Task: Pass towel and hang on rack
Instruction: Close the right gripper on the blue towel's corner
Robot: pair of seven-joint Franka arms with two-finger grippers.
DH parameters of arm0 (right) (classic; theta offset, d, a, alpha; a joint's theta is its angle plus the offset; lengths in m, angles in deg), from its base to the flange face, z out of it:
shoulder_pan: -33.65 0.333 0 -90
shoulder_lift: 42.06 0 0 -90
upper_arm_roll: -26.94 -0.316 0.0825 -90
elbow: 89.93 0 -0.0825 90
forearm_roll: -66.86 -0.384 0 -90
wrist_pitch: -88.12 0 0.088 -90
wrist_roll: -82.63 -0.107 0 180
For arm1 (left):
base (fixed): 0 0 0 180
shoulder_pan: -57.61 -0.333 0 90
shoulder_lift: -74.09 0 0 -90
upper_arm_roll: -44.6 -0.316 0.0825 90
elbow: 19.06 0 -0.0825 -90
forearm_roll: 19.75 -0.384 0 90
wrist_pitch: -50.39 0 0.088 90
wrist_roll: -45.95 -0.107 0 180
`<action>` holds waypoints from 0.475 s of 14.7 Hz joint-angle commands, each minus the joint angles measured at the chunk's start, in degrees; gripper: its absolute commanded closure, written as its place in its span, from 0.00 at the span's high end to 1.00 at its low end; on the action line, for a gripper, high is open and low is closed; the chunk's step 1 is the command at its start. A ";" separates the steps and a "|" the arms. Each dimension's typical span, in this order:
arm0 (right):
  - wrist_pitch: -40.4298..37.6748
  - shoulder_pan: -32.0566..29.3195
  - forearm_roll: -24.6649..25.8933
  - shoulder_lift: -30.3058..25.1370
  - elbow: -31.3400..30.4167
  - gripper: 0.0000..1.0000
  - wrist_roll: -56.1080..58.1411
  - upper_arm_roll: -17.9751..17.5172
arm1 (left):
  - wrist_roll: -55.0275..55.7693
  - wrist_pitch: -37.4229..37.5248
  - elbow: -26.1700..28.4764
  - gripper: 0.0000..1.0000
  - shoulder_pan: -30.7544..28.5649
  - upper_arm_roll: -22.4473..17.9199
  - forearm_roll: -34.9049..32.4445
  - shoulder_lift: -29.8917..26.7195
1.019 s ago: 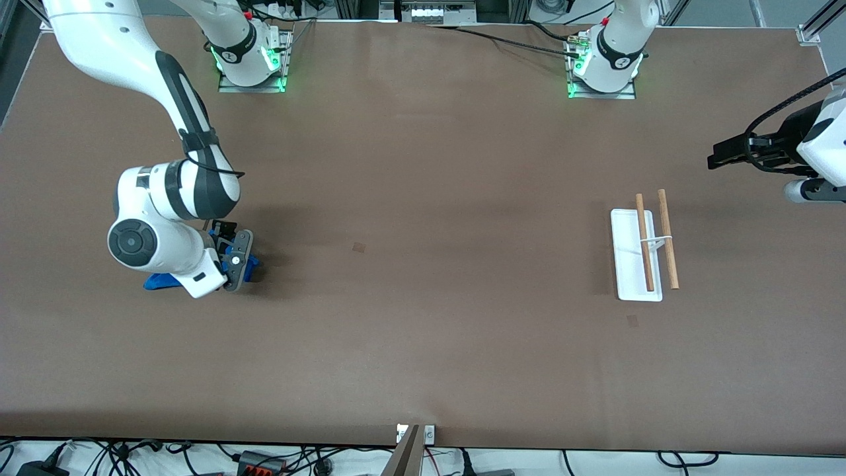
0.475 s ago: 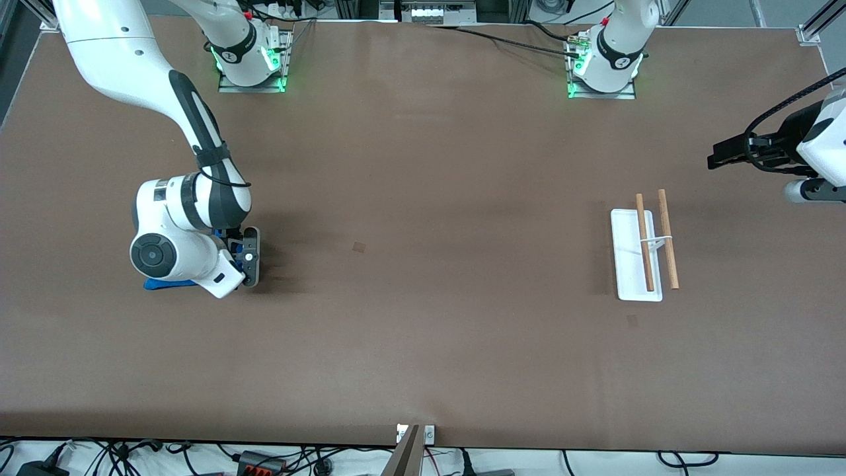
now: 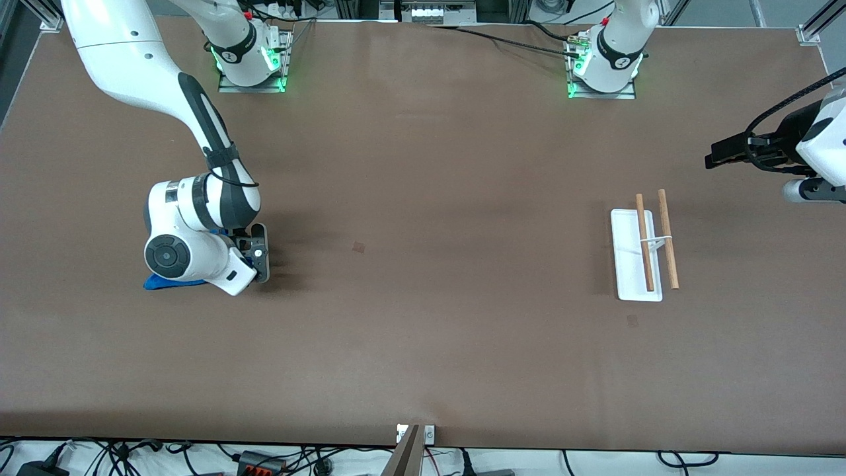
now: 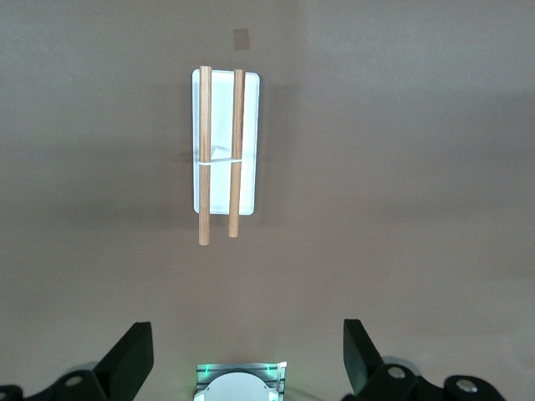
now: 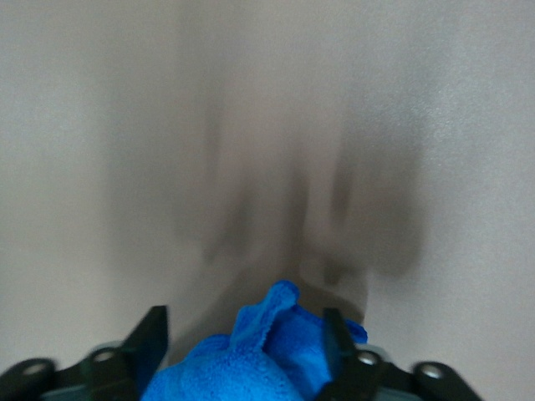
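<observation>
Brown tabletop (image 3: 423, 198) – cables (image 3: 264, 459) along near edge, alu frame (image 3: 816, 23) at corner.

Brown tabletop (image 3: 423, 198), matte, plain. Blue towel (image 3: 162, 283) bunched on it toward right arm's end, mostly hidden under arm. Rack (image 3: 640, 254) on it toward left arm's end: flat white base, two parallel wooden rods on thin white supports. Two small dark square marks on surface, one near middle, one just nearer front camera than rack.

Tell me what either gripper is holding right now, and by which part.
Nothing held yet. The right gripper straddles a bunched edge of the blue towel; the left gripper waits open.
</observation>
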 commanded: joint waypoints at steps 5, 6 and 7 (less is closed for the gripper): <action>-0.16 0.06 -0.02 1.00 0.67 0.35 1.71 0.37 | -0.77 1.27 -1.64 1.00 -0.04 -0.01 0.75 0.69; 0.01 0.06 -0.02 1.00 0.67 0.26 1.71 0.45 | -0.77 1.27 -1.64 1.00 -0.04 -0.01 0.75 0.69; 0.10 -0.02 -0.02 1.09 0.67 0.17 1.71 0.37 | -0.77 1.18 -1.64 1.00 -0.04 -0.01 0.75 0.69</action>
